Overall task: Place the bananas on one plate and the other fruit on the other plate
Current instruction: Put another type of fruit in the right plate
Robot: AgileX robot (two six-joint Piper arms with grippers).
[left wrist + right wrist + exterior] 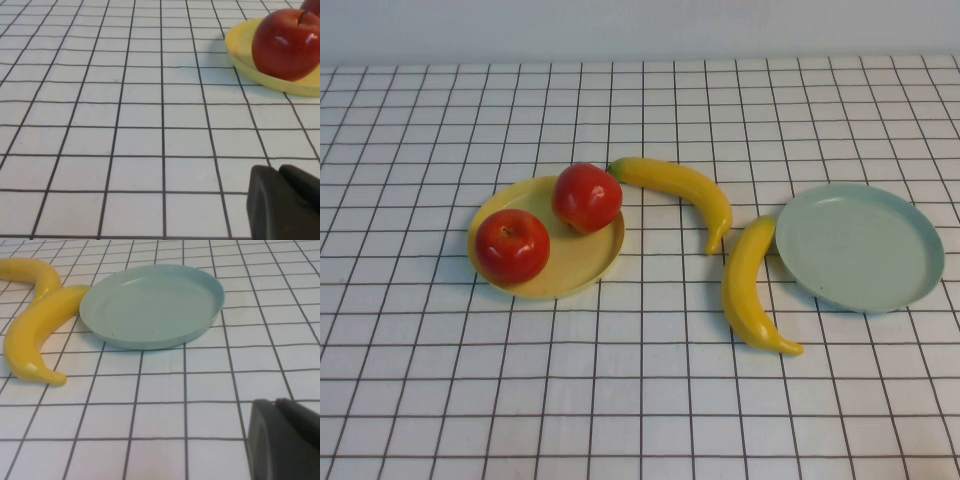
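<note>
The left gripper point(285, 205) and right gripper point(285, 440) show only as dark corners low over the checked tablecloth point(640, 400); both are shut on nothing. Two glossy yellow bananas point(752, 290) lie between the plates, the nearer touching the empty pale blue-green plate point(860, 245). Both shiny red apples point(512, 245) sit on the pale yellow plate point(575, 275). Likely best: grasp a banana mid-length, across its curve.
</note>
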